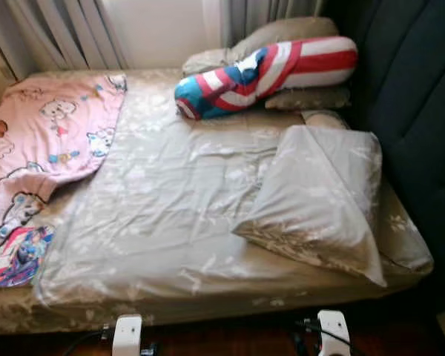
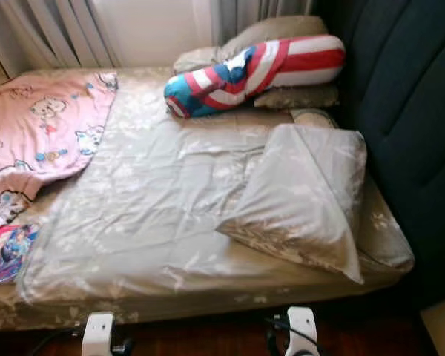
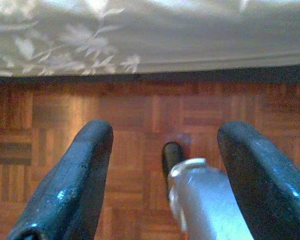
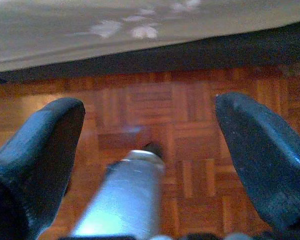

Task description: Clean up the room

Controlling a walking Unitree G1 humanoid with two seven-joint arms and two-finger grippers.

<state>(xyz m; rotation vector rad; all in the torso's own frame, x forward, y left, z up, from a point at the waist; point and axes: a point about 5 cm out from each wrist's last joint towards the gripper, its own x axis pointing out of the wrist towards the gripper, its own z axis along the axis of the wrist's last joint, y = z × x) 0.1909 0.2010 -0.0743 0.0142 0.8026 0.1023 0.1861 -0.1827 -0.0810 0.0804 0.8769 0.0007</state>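
Note:
A bed (image 1: 208, 297) with a grey flowered sheet stands before me. A rumpled grey cover (image 1: 163, 215) lies across its middle. A pink cartoon blanket (image 1: 37, 141) is bunched on the left side, and a colourful picture book (image 1: 20, 256) rests near the front left corner. A grey pillow (image 1: 319, 200) lies tilted on the right. A red, white and blue bolster (image 1: 267, 74) leans on grey pillows (image 1: 282, 33) at the back. Both arms hang low by the bed's front edge. My left gripper (image 3: 165, 131) and right gripper (image 4: 150, 106) are open over the parquet floor (image 3: 140, 110), holding nothing.
A dark padded headboard (image 1: 415, 111) runs along the bed's right side. Curtains (image 1: 59, 30) hang behind the bed at the back left. The bed's flowered edge (image 3: 90, 45) is just beyond the left gripper. A silver part of the robot (image 4: 125, 200) shows between the fingers.

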